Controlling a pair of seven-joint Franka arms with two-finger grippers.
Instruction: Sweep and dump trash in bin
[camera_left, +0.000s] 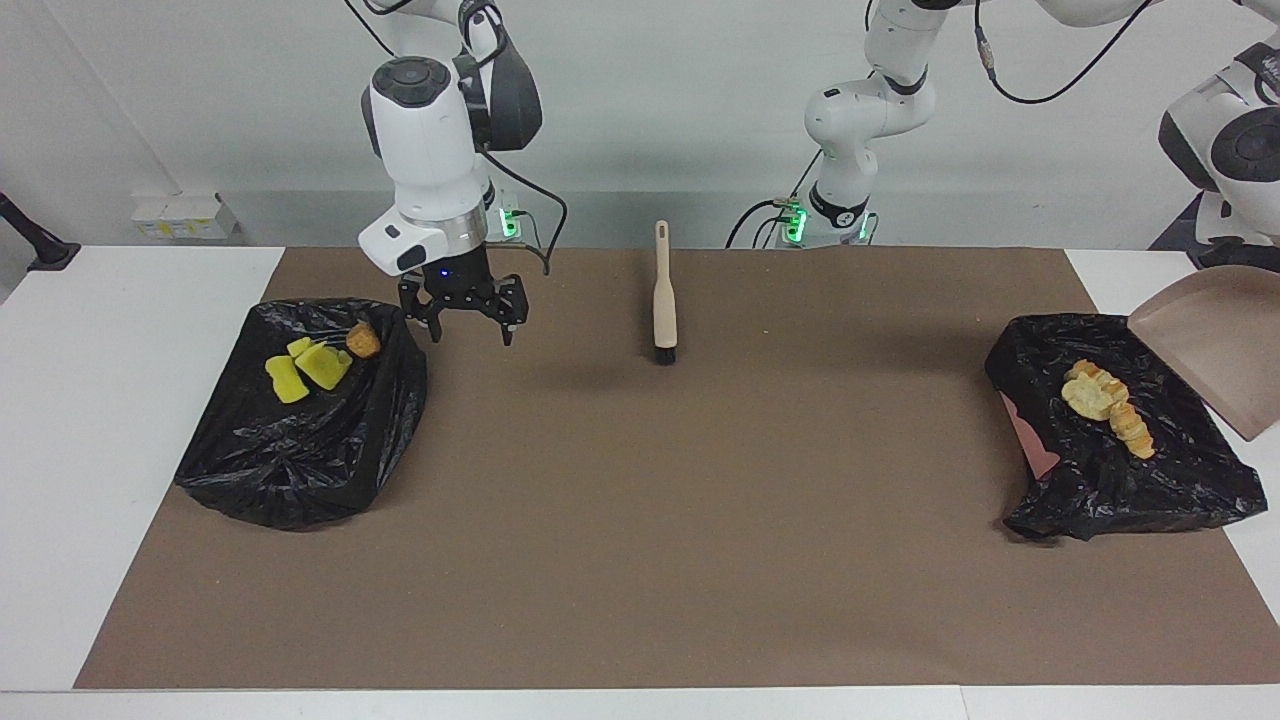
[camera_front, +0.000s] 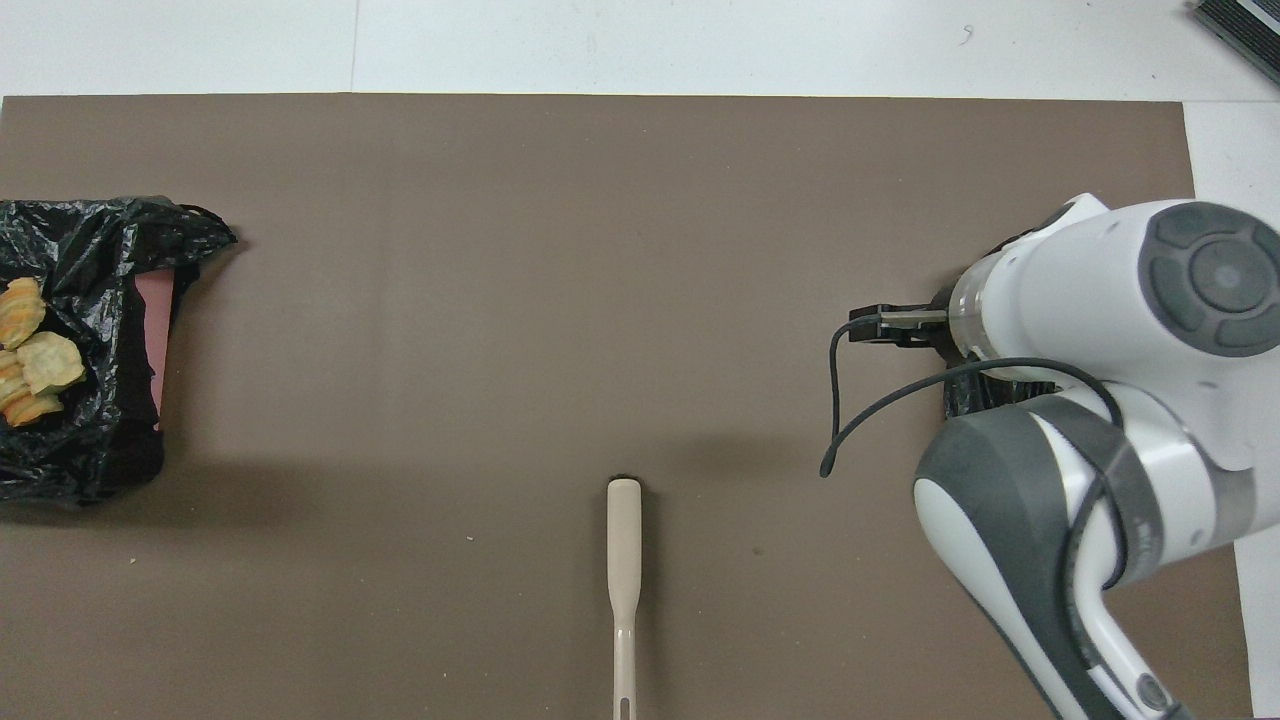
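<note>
Dumping looks done: trash (camera_left: 318, 362) in bags (camera_left: 300, 440) below-beside wide-open, empty right gripper (camera_left: 466, 325); left gripper off-frame, clamped, presumably on dustpan (camera_left: 1215, 345); next, probably set dustpan down.

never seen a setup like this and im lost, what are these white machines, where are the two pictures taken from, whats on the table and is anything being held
These are two white robot arms, each ending in a two-finger pincer. One picture faces them from across the table; the other looks down from above their own end, so the sides are swapped.

On the brown mat lie two black bin bags. The one toward the right arm's end holds yellow sponge pieces and an orange-brown lump. The other holds pale beige crumbly pieces.

A brush lies between the arms, untouched.

The right pincer hangs open and empty beside its bag. The left pincer is out of view, but its arm holds the beige dustpan tilted above the other bag.
</note>
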